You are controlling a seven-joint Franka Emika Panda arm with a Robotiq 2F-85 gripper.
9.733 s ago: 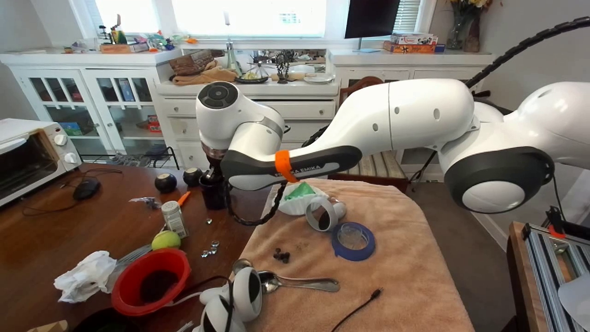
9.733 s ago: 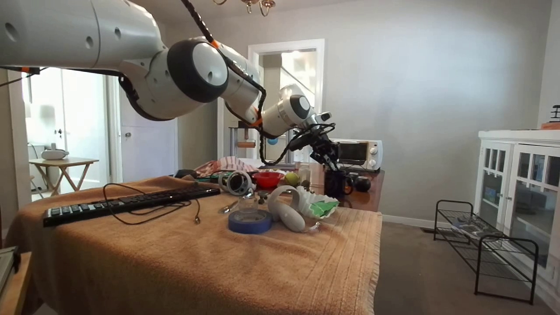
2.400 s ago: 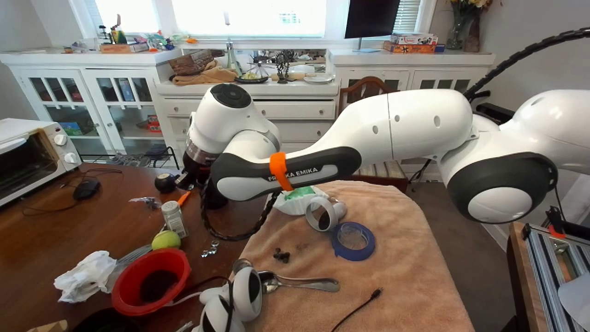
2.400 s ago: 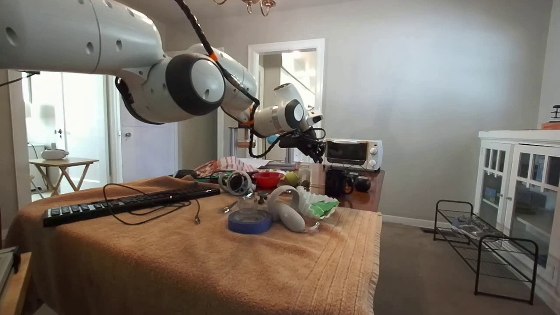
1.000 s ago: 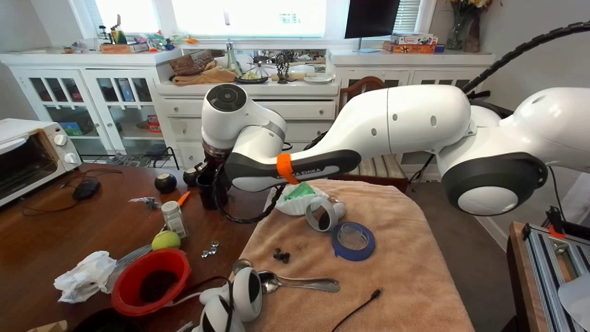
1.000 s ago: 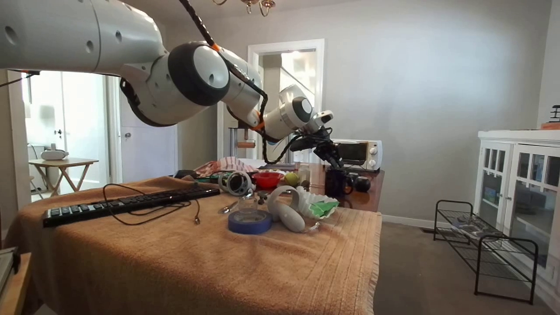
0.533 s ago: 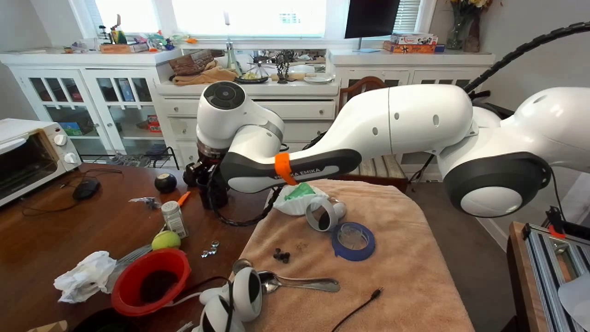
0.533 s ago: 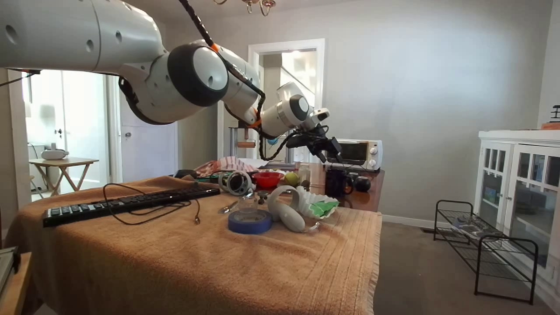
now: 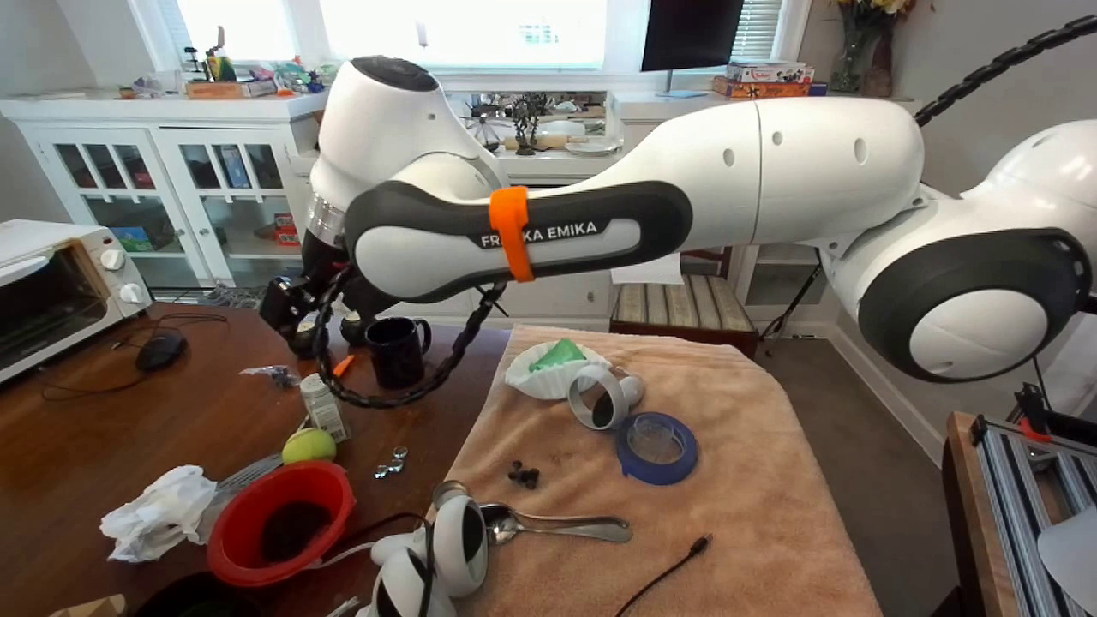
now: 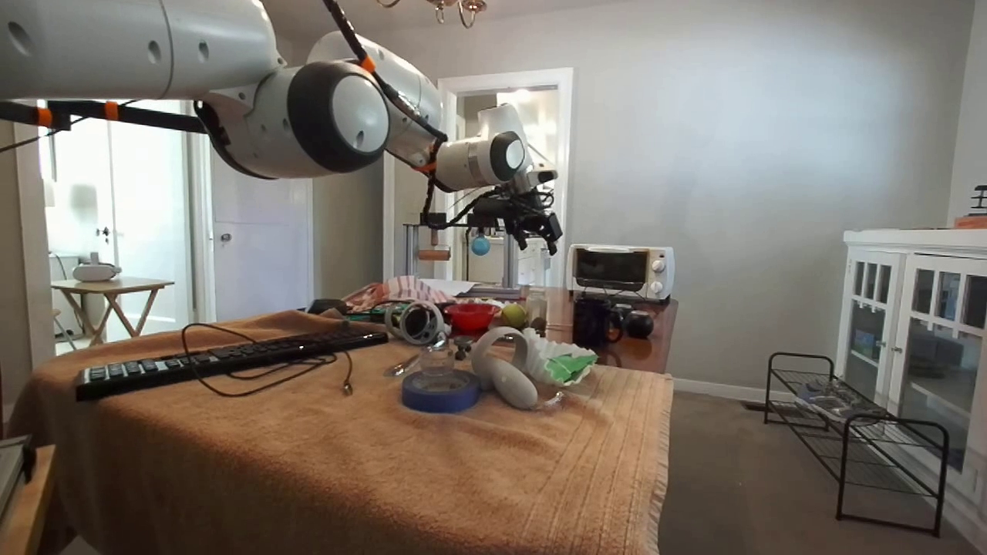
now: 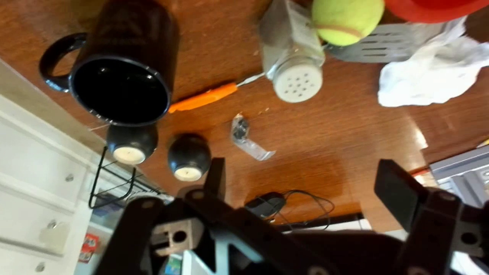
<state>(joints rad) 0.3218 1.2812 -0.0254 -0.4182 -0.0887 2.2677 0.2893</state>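
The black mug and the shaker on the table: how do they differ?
The mug is black, while the shaker is pale with a white cap. The mug has a side handle; the shaker has none. The mug's mouth is wide open; the shaker's top is pierced with small holes. Both stand upright on the wooden table.

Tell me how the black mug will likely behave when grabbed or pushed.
The black mug has a crisp round rim, so it is probably stiff. Glints on it suggest a slick surface that may slip. Its handle juts to one side, so a push there could swivel it.
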